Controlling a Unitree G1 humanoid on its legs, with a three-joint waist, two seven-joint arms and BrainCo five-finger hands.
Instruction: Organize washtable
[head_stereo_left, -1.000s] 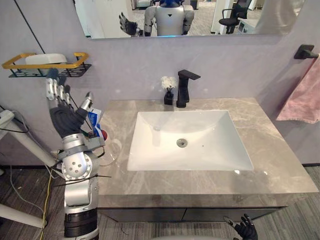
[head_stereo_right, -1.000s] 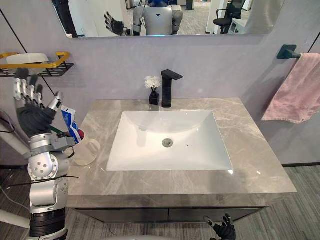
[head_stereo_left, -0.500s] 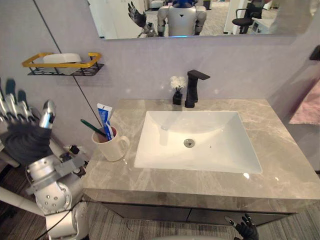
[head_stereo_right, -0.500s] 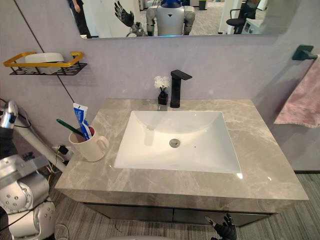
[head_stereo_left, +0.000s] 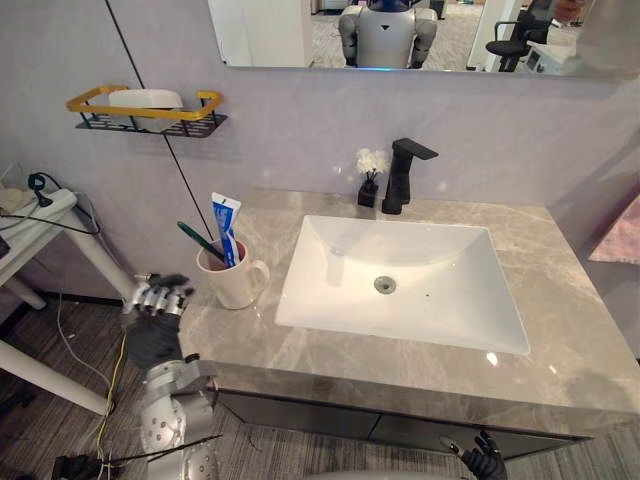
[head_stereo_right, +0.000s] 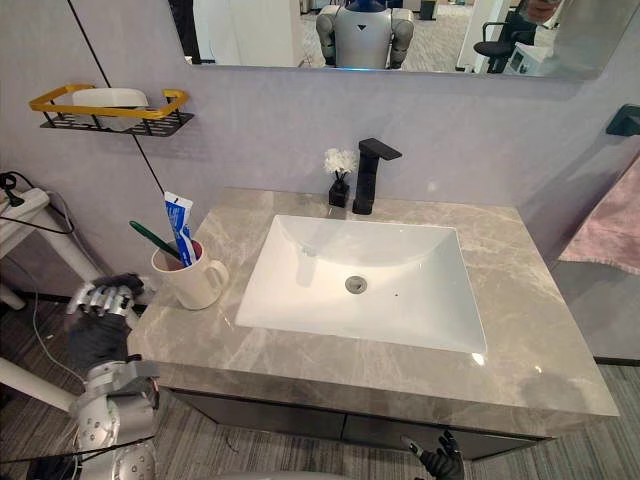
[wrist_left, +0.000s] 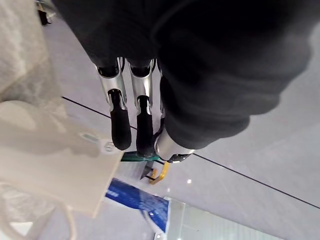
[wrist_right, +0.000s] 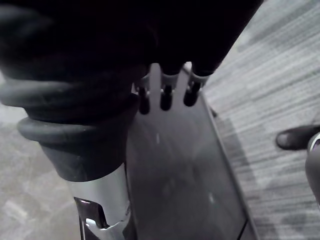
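Note:
A cream mug (head_stereo_left: 232, 285) stands on the grey marble counter (head_stereo_left: 560, 330) left of the white sink (head_stereo_left: 330, 250). A white and blue toothpaste tube (head_stereo_left: 227, 225) and a green toothbrush (head_stereo_left: 197, 240) stick out of it. My left hand (head_stereo_left: 155, 335) hangs low off the counter's left edge, a little left of the mug and apart from it. Its fingers (wrist_left: 120, 125) are curled and hold nothing. My right hand (head_stereo_left: 484, 463) hangs below the counter's front edge at the lower right, with relaxed fingers (wrist_right: 165, 97) and nothing in it.
A black faucet (head_stereo_left: 405, 170) and a small vase of white flowers (head_stereo_left: 370, 180) stand behind the sink. A yellow and black wall shelf (head_stereo_left: 145, 105) carries a white dish. A pink towel (head_stereo_right: 610, 230) hangs at the right. A white stand (head_stereo_left: 30, 215) is at the left.
The camera has shifted. My left hand has dropped from raised beside the mug to low by the counter's left edge, and its fingers have curled.

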